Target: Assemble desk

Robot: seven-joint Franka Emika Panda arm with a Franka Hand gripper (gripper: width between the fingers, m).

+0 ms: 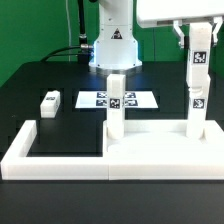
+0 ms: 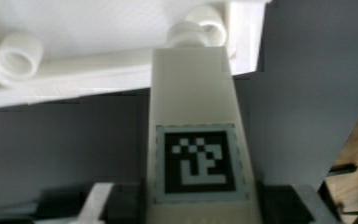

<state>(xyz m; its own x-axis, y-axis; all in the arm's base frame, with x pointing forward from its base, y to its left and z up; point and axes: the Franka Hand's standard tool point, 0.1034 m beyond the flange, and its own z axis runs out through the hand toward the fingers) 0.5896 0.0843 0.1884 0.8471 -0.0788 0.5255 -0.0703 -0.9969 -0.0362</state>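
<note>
Border frame (image 1: pixel 60 168) fronts tabletop (image 1: pixel 160 146); jaws grip a leg (image 1: pixel 198 62)

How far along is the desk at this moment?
Done: a middle leg and, on the exterior view's right, a right leg stand on the tabletop. In hand: the gripper holds a third leg above the right one, not yet seated. Left: seat it, then the fourth leg lying loose beside the marker board.

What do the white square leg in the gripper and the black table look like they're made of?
White square leg: probably hard plastic, matte; smooth, even white faces, crisp edges, a black-and-white tag stuck on. Black table: matte, maybe cloth or coated board; flat dark with little glare, so unclear which.
</note>
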